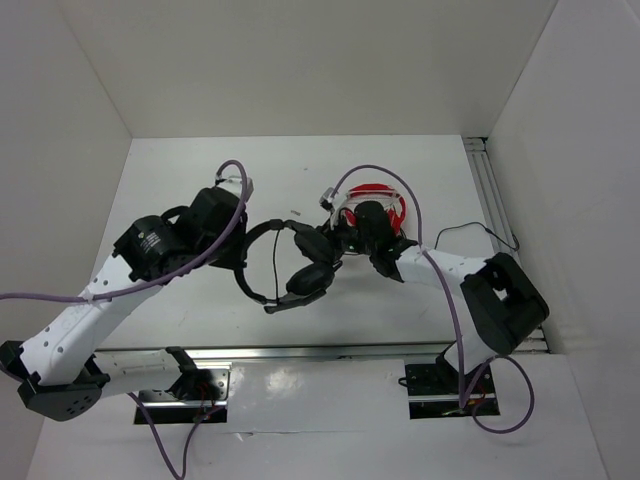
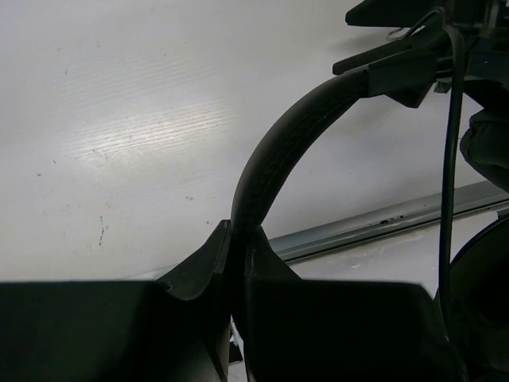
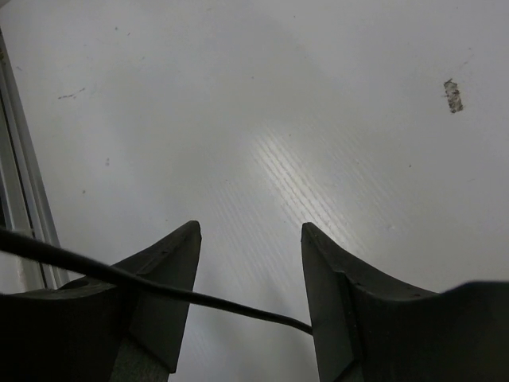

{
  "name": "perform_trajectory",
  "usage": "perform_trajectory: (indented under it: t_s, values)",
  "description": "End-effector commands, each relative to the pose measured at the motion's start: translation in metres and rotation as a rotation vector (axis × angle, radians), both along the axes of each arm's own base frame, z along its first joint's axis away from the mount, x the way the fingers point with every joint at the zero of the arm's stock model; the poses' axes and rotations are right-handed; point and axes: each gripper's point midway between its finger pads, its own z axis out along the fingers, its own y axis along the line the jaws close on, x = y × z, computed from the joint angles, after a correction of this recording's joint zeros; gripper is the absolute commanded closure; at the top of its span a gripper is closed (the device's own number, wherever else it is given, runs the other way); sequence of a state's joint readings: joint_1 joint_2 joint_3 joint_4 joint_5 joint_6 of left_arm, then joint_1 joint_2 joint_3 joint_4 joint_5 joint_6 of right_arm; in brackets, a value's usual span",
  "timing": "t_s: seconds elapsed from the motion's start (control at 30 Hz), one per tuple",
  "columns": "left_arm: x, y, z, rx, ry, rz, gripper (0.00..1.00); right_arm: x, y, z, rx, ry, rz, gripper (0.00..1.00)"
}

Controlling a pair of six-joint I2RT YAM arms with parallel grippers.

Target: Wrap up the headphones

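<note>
The black headphones (image 1: 308, 280) are held by their thin, grainy, arched headband (image 2: 274, 155), on which the left pincer (image 2: 237, 248) is clamped. The right pincer (image 3: 250, 239) stands apart — a thin black cable (image 3: 231, 305) is strung across its gap, above the glossy white counter (image 3: 318, 119).

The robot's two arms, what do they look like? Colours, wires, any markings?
Both have white tube-like links, seen on the left arm, and chunky black joints, seen on the right arm. A thin purple cable loops along each. A black joint of the left arm bears a small white mark. The left gripper and right gripper each have two black wedge-shaped fingers.
</note>
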State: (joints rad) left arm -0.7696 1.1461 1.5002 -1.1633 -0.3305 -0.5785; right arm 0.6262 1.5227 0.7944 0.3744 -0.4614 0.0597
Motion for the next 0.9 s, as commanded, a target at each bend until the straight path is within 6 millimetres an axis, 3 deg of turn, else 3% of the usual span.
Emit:
perform_trajectory:
  t_s: [0.0, 0.07, 0.1, 0.23, 0.4, 0.6, 0.83, 0.87]
  values:
    - [-0.002, -0.004, 0.020, -0.073, -0.029, 0.017, 1.00, 0.008, 0.012, 0.009, 0.069, -0.057, 0.023, 0.40]
    - [-0.001, -0.002, 0.026, -0.093, -0.037, 0.045, 1.00, 0.012, 0.014, -0.001, 0.066, -0.042, 0.010, 0.45]
    - [-0.001, 0.001, 0.032, -0.107, -0.057, 0.067, 1.00, 0.009, 0.012, -0.010, 0.056, -0.028, 0.010, 0.52]
    - [0.001, 0.011, 0.055, -0.168, -0.117, 0.148, 1.00, 0.000, 0.007, -0.027, 0.083, 0.010, 0.013, 0.52]
    - [-0.001, 0.015, 0.097, -0.297, -0.202, 0.200, 1.00, -0.002, 0.008, -0.046, 0.073, 0.044, 0.020, 0.61]
    - [0.003, 0.035, 0.124, -0.365, -0.281, 0.337, 1.00, 0.000, 0.004, -0.055, 0.071, 0.061, 0.008, 0.62]
    - [0.013, 0.048, 0.158, -0.407, -0.366, 0.420, 1.00, -0.023, -0.008, -0.081, 0.067, 0.131, 0.003, 0.76]
    - [0.016, 0.049, 0.160, -0.407, -0.370, 0.431, 1.00, -0.025, -0.012, -0.084, 0.062, 0.131, -0.011, 0.84]
